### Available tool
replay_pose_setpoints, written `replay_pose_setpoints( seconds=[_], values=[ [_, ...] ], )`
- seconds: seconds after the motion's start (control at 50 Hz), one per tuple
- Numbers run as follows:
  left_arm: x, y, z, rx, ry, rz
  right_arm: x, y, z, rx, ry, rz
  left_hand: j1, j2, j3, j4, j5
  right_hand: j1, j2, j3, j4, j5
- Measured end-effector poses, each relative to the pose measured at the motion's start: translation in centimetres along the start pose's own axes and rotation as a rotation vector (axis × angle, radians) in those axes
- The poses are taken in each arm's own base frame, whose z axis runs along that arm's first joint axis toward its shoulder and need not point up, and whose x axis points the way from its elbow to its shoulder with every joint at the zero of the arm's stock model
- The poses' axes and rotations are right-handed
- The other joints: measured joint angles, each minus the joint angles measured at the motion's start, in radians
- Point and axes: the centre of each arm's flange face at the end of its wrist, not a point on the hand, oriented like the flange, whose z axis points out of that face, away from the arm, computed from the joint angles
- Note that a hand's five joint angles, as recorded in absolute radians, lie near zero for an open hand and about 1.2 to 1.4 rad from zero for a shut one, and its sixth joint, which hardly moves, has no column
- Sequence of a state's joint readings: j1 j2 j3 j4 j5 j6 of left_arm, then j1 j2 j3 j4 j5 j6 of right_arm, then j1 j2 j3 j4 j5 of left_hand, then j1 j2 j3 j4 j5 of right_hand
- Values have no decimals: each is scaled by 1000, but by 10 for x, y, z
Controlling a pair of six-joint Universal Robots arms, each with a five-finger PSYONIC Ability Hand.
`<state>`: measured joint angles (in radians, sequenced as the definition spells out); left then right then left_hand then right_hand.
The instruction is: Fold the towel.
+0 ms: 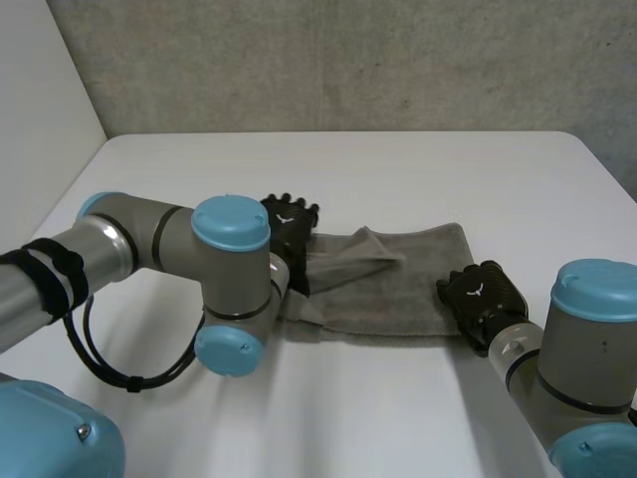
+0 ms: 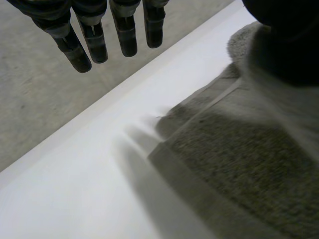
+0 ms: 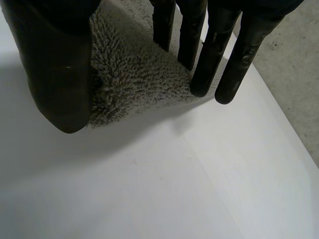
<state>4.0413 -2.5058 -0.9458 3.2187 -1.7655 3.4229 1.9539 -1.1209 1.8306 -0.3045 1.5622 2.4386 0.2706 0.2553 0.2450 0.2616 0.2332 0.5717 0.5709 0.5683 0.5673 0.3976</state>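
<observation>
A grey towel (image 1: 398, 284) lies in a rumpled strip across the middle of the white table (image 1: 348, 169), with a loose flap folded over its top. My left hand (image 1: 289, 224) is at the towel's left end. Its straight fingers (image 2: 92, 45) hover over bare table just past the towel's edge (image 2: 249, 164), holding nothing. My right hand (image 1: 483, 294) sits at the towel's near right corner. That fluffy corner (image 3: 129, 69) lies between the thumb (image 3: 55, 74) and the straight fingers (image 3: 202, 64), with a wide gap and no pinch.
A grey concrete wall rises behind the table's far edge. Bare tabletop (image 1: 398, 418) lies in front of the towel and beyond it (image 1: 418, 179). My left arm (image 1: 229, 269) crosses the table's near left part.
</observation>
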Motion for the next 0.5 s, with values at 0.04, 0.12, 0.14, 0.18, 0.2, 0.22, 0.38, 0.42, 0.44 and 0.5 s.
replay_pose_setpoints(
  seconds=[0.04,0.12,0.14,0.18,0.2,0.22,0.38,0.42,0.44,0.5],
  values=[
    [-4,0,-1,-8,-23,-2,0,0,1,4,3,0,0,0,0,0,1,54,51,51,50,51],
    [-8,0,-5,-20,-46,-4,0,-1,3,14,12,0,0,0,0,0,1,183,195,214,215,199],
    [-9,0,-7,-24,-48,-3,0,-1,3,17,15,0,0,0,0,0,1,208,234,257,256,236],
    [-10,0,-9,-27,-49,-3,1,-1,4,21,19,0,0,0,0,0,1,226,254,283,285,261],
    [-10,1,-10,-31,-50,-1,1,-2,4,23,21,1,0,0,0,0,1,262,290,316,317,296],
    [-10,3,-12,-38,-53,1,1,-2,5,25,23,2,0,0,0,0,1,297,324,358,359,342],
    [-11,12,-10,-66,-88,13,0,-3,4,28,24,10,0,0,0,0,1,315,337,376,377,355],
    [-11,13,-9,-68,-94,14,0,-2,4,28,23,12,0,0,0,0,1,315,337,376,377,355],
    [-11,13,-9,-68,-97,14,0,-2,4,27,22,12,0,0,0,0,1,315,337,376,377,355],
    [-11,11,-7,-57,-95,11,-1,-2,4,25,21,13,0,0,0,0,1,295,300,316,322,309]
  ],
)
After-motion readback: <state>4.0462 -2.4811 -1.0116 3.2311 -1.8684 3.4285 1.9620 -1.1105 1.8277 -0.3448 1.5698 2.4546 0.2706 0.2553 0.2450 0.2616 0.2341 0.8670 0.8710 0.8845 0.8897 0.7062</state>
